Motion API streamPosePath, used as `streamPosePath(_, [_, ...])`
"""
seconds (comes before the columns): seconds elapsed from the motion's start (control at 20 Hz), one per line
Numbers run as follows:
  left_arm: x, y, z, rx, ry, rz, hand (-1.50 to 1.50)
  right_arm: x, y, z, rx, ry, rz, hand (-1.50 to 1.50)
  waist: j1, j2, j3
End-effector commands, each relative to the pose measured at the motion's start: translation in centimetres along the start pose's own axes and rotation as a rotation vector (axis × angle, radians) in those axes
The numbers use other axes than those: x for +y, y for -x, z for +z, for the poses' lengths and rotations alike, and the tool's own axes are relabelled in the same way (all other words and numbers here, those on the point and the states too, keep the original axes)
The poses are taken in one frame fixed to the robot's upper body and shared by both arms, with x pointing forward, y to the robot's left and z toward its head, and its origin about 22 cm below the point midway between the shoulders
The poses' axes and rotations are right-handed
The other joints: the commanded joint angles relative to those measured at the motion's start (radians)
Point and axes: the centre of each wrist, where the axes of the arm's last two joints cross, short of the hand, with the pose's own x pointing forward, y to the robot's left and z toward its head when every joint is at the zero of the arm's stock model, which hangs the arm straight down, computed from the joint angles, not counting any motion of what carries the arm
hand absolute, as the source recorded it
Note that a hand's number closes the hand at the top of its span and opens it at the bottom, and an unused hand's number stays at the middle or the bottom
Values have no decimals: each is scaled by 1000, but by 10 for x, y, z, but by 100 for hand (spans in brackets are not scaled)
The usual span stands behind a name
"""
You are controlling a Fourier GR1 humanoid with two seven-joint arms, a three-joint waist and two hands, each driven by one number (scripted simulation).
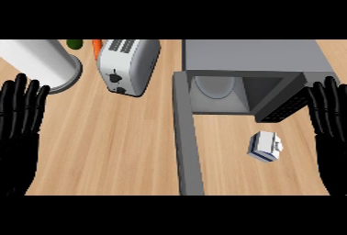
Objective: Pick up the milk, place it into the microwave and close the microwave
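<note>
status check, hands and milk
Left hand, right hand open, resting at edges. Milk on counter before microwave, untouched. Door open, nothing blocking.

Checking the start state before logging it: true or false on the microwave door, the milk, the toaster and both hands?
1. The microwave door is open. True.
2. The milk is inside the microwave. False: it is on the counter in front of the microwave, right of the door.
3. The right hand holds the milk. False: it is open at the right edge, apart from the milk.
4. The toaster is left of the microwave. True.
5. The left hand is open and holds nothing. True.
</note>
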Motion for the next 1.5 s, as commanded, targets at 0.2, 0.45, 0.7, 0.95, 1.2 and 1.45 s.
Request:
streamPosePath(0.2, [2, -11, -2, -17, 47, 2, -150, -31, 13, -20, 6, -44, 13, -150, -3, 10, 24])
streamPosePath(0.45, [-4, 7, 5, 114, -36, 107, -150, -20, 20, -22, 114, -4, -153, -150, -4, 10, 24])
streamPosePath(0.7, [9, -14, 26, 94, -47, 86, -150, -44, 36, -13, 129, 34, -144, -150, -3, 10, 24])
streamPosePath(0.95, [-14, -27, 38, 113, -41, 85, -150, -18, 54, 10, 186, 43, -86, -150, -3, 10, 24])
streamPosePath(1.2, [-3, -22, 56, 115, -38, 93, -150, -48, 87, 8, 230, 38, -69, -150, 0, 10, 24])
streamPosePath(1.45, [-15, -16, 59, 103, -37, 75, -150, -55, 102, 29, 289, 55, -47, -150, -3, 10, 24])
